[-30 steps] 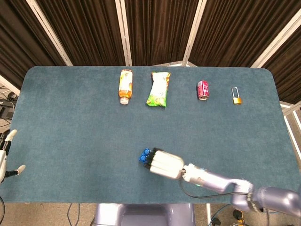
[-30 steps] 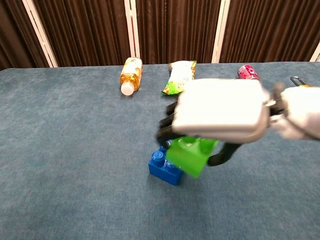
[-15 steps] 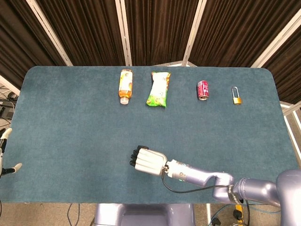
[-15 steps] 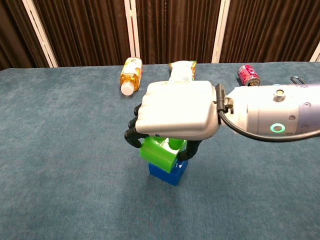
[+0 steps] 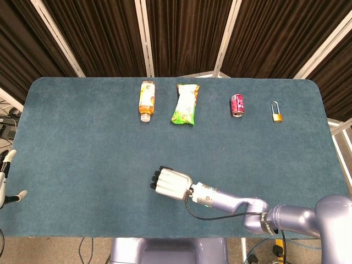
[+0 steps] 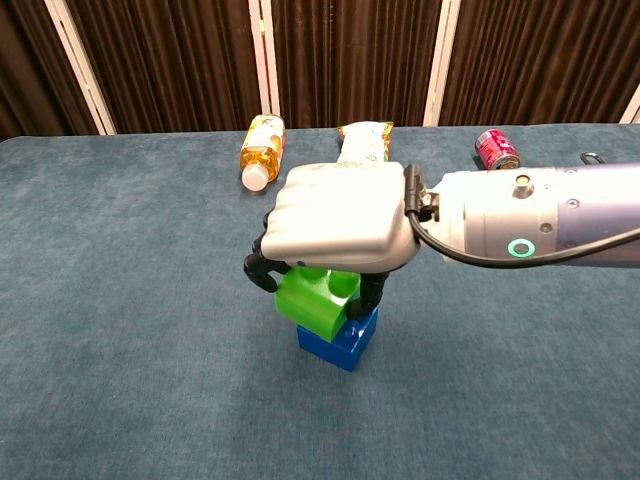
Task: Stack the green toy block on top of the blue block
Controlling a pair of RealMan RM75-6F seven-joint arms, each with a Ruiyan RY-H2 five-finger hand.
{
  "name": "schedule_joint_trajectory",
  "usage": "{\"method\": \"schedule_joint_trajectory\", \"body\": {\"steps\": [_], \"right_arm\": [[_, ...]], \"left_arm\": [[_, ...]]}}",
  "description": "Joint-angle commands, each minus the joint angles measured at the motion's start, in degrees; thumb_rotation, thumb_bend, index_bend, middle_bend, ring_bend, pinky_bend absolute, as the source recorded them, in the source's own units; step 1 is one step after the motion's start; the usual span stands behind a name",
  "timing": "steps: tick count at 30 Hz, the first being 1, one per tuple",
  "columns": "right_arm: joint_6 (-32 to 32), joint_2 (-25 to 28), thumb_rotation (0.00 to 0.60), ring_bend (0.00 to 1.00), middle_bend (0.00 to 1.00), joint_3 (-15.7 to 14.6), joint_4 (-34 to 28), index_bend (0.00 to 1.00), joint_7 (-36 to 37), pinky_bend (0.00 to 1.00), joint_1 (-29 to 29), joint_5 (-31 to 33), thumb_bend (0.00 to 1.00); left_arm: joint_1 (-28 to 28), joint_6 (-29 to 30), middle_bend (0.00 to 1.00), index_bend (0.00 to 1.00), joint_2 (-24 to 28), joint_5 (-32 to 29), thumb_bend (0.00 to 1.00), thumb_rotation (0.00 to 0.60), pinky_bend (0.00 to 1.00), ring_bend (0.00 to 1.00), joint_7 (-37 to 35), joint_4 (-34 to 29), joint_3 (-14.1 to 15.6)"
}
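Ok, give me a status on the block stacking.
Done: the green block is over the blue block, not yet seated on it, slightly off toward the left in the chest view. In hand: the right hand grips the green block from above. Left: square it up if needed, seat it, let go, pull the hand clear.

— Right hand [image 6: 340,225]?
— Palm down, knuckles toward the chest camera, dark fingers [image 6: 262,270] curled round the green block [image 6: 315,300] — clamped on it from above. Forearm reaching in from the right, nearly level, green ring lit near the wrist.
— Left hand [image 5: 6,179]?
— Barely in the head view, at the left edge — pale fingertips showing, grip impossible to judge.
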Motion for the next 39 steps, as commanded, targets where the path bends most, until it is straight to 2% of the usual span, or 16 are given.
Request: {"method": "schedule_joint_trajectory", "body": {"steps": [1,22,39], "right_arm": [[-0.40,-0.15,0.600,0.41,0.53,-0.19,0.27,0.48,-0.16,0.56,0.38,0.53,0.42],[0.08,1.17,0.600,0.41,0.54,-3.03,-0.44,0.48,0.51,0.58,1.27,1.60,0.42],[0.36,0.43,0.600,0.41,0.54,-5.25,2.34,0.48,0.42,0.58,1.19,2.13,0.43]], "left_arm": [[-0.04,0.10,0.00,0.00,-0.16,0.02,0.00,0.600,0.00,0.00,0.29,0.04,0.10],[-0.54,-0.05,0.00,0.00,-0.76,-0.58,0.00,0.600,0.00,0.00,1.53,0.12,0.28],[-0.88,-0.11,0.00,0.00,-1.52,-1.00,0.00,0.600,0.00,0.00,2.87,0.34,0.55]]}}
